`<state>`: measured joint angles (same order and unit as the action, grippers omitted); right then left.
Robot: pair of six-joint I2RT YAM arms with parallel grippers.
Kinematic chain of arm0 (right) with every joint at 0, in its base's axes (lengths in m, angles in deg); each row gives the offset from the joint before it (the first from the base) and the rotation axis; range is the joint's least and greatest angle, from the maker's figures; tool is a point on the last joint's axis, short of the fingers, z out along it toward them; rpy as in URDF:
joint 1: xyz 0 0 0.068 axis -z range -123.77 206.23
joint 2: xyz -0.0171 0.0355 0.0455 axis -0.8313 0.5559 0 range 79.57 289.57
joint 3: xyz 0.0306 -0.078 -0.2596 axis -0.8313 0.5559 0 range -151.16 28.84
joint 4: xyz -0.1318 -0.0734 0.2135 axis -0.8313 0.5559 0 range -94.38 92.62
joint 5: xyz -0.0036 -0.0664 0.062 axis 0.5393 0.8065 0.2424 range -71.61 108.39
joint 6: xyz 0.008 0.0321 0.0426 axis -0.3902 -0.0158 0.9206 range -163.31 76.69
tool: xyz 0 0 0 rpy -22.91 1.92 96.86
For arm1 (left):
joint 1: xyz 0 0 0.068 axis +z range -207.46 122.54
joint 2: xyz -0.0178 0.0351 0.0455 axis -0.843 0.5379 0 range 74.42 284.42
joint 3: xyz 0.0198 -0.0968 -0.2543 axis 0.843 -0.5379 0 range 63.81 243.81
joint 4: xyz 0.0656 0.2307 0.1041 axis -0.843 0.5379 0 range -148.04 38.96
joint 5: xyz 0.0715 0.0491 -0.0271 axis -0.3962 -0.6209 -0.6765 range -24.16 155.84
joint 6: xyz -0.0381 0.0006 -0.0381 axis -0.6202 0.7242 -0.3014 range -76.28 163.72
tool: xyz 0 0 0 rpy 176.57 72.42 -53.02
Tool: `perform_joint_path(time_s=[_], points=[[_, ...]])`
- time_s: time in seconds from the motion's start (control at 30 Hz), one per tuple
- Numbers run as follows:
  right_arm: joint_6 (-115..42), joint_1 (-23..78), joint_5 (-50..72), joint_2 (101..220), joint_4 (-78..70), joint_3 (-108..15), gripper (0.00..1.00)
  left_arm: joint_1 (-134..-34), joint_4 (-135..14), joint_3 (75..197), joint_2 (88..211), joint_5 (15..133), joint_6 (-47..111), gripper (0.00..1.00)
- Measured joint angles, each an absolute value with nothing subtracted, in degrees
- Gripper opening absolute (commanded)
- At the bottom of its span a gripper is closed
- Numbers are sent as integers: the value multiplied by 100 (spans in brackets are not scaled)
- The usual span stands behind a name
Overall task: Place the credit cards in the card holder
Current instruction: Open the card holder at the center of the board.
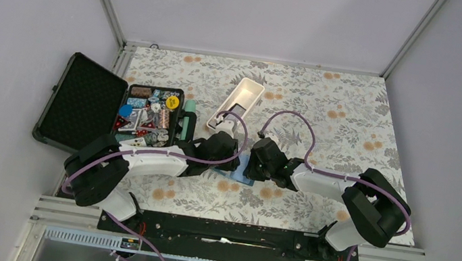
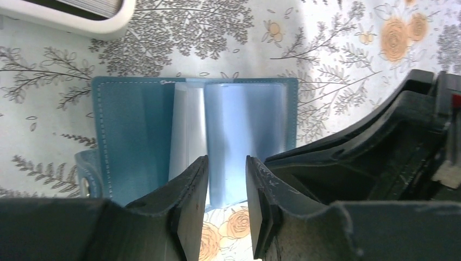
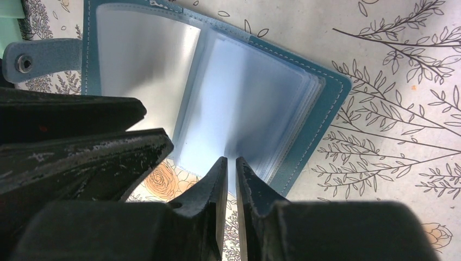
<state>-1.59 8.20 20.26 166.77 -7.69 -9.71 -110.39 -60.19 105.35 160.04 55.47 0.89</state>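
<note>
Left jaws stand part-open over the card holder [image 2: 130, 125] pages; right jaws, barely apart, nip their edge.

End effector [image 3: 231, 161] over spread card holder [image 3: 244, 92]

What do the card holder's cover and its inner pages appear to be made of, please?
The card holder cover looks like leather or faux leather, matte teal, with pale stitching along its edges. The inner pages seem to be clear, glossy plastic sleeves, given their translucency and soft glare.
</note>
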Motion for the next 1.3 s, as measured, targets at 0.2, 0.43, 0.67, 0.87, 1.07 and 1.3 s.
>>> perform_joint_path(time_s=[0.2, 0.43, 0.67, 0.87, 1.07, 1.3], points=[[-157, 820, 2028, 16677, -769, -971, 17, -11039, -5818, 10498, 16008, 5287, 234, 33], [-168, 820, 2048, 16635, -786, -925, 18, -11039, -5711, 10441, 16205, 5164, 216, 33], [-325, 820, 2133, 16660, -487, -1076, 17, -11039, -5955, 10175, 16185, 5051, 142, 33], [-323, 820, 2207, 16675, -338, -1150, 17, -11039, -6312, 9958, 16120, 5086, 111, 33], [-345, 820, 2258, 16830, -118, -1386, 18, -11039, -6611, 9818, 16111, 5125, 57, 32], [-430, 820, 2398, 17136, 223, -1880, 29, -11028, -7053, 9589, 16074, 5210, -35, 32]])
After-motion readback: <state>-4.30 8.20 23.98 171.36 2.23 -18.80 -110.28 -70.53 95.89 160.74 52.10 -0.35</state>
